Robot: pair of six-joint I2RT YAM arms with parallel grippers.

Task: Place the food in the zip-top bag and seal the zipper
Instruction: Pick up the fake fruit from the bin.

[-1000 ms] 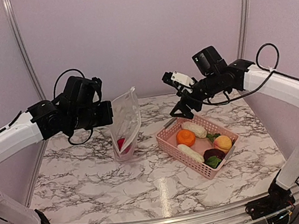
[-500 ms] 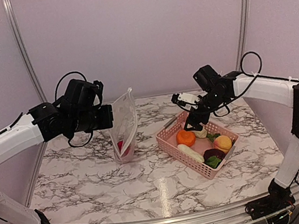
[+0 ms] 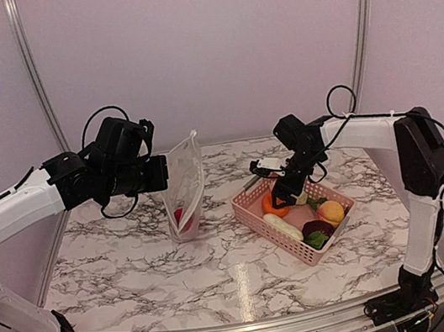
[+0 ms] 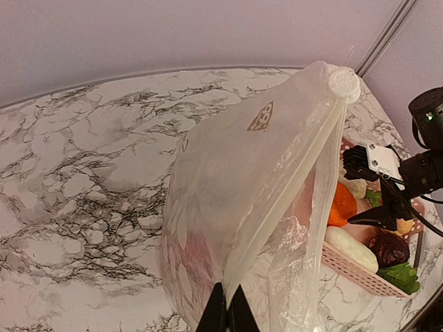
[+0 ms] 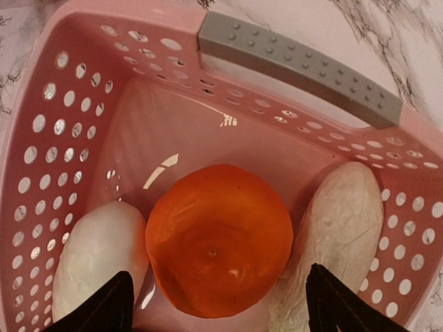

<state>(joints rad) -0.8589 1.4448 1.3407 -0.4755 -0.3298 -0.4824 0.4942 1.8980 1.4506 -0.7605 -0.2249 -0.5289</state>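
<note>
My left gripper [image 3: 163, 171] is shut on the mouth edge of the zip-top bag [image 3: 185, 187] and holds it upright on the table. A red piece [image 3: 181, 215] lies in the bag's bottom. In the left wrist view the fingertips [image 4: 227, 312] pinch the whitish zipper strip [image 4: 287, 197] and the bag [image 4: 235, 173] gapes to the right. My right gripper [image 3: 282, 194] is open, low inside the pink basket [image 3: 267, 231]. In the right wrist view it [image 5: 218, 297] straddles the orange piece [image 5: 218, 242], not touching it. White oblong pieces [image 5: 97, 256] [image 5: 339, 228] flank the orange one.
The basket also holds a peach piece [image 3: 330, 212], a dark purple piece [image 3: 316, 227] and a green leafy one [image 3: 317, 240]. A grey handle [image 5: 297, 62] sits on the basket's far rim. The basket stands just right of the bag.
My right gripper has come down into the basket, open over the orange piece. The left gripper and the bag have stayed in place.
</note>
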